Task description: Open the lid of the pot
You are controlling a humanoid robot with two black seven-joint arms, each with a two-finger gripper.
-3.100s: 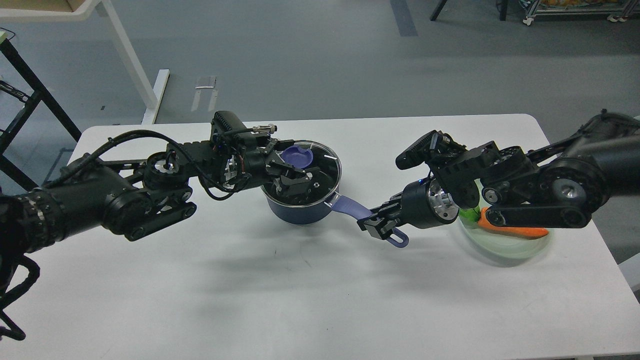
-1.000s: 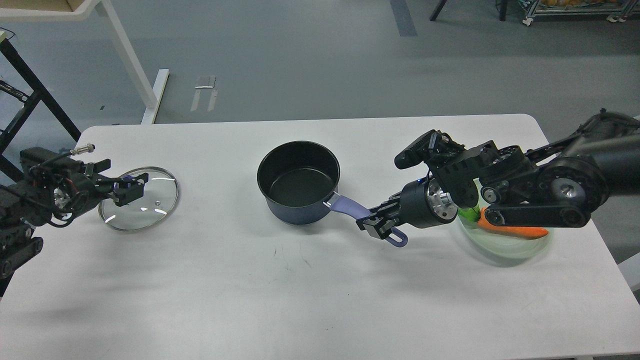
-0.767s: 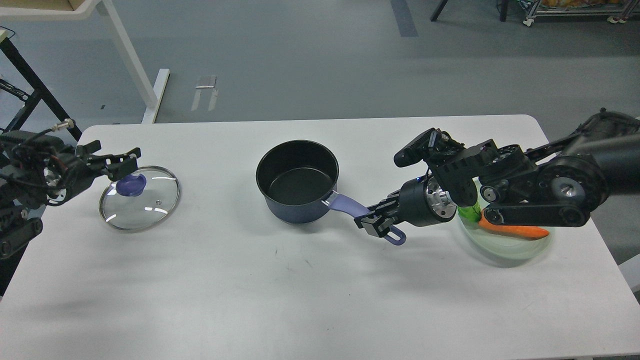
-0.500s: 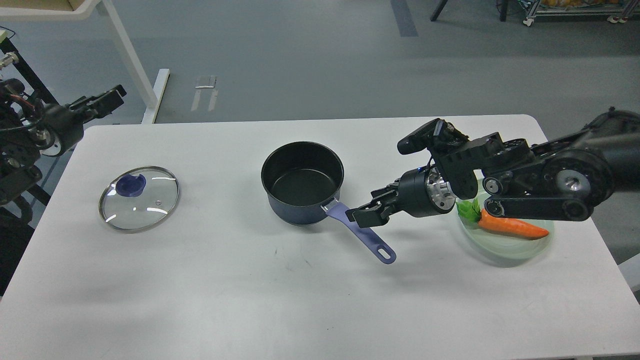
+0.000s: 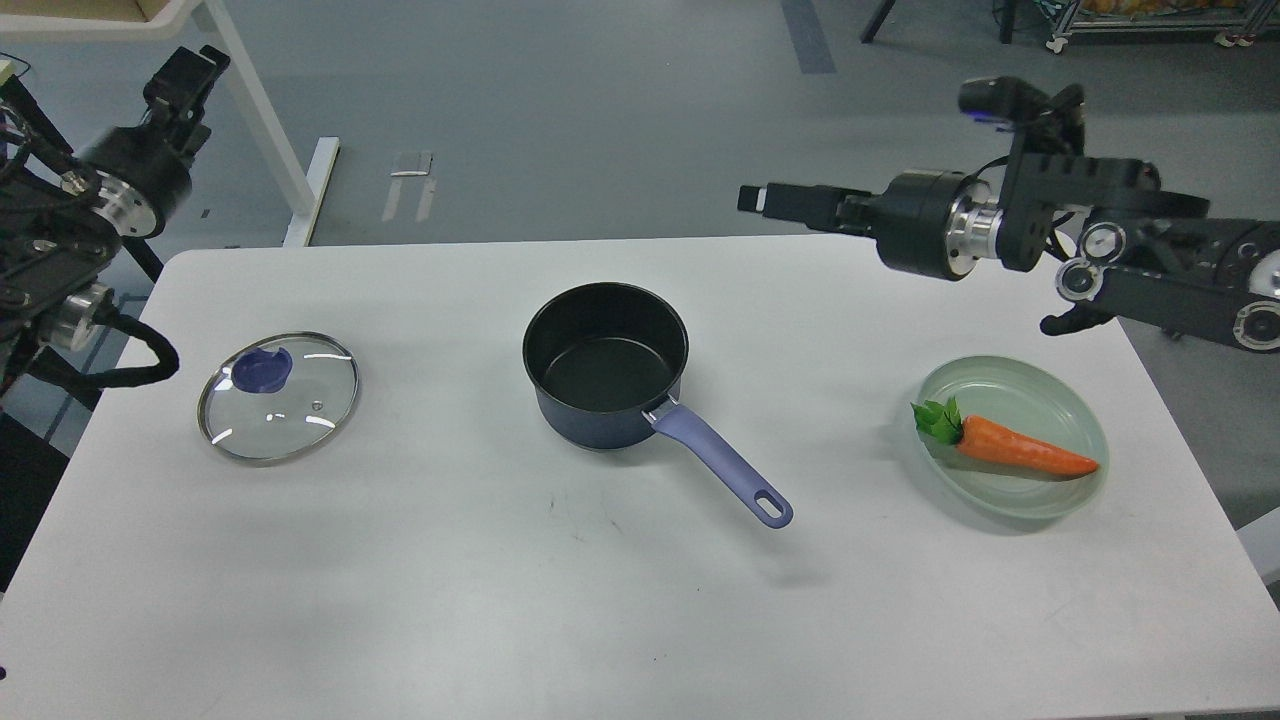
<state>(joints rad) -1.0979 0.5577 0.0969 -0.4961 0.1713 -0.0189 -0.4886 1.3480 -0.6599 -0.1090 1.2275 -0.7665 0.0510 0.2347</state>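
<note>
The dark blue pot [image 5: 605, 365] stands uncovered in the middle of the white table [image 5: 560, 600], its purple handle [image 5: 722, 467] pointing front right. The glass lid [image 5: 278, 397] with a purple knob [image 5: 262, 370] lies flat on the table at the left, well apart from the pot. My left gripper [image 5: 188, 78] is raised high at the far left, off the table, holding nothing. My right gripper [image 5: 775, 198] is raised above the table's back edge, right of the pot, holding nothing. Both are too dark to tell their fingers apart.
A pale green plate [image 5: 1092, 425] with an orange carrot [image 5: 1020, 453] sits at the right of the table. A white table leg [image 5: 255, 120] and a black frame [image 5: 60, 150] stand on the floor behind the left side.
My left gripper let go of the lid on the table at the left and rose away. My right gripper let go of the pot handle and lifted up and back.
</note>
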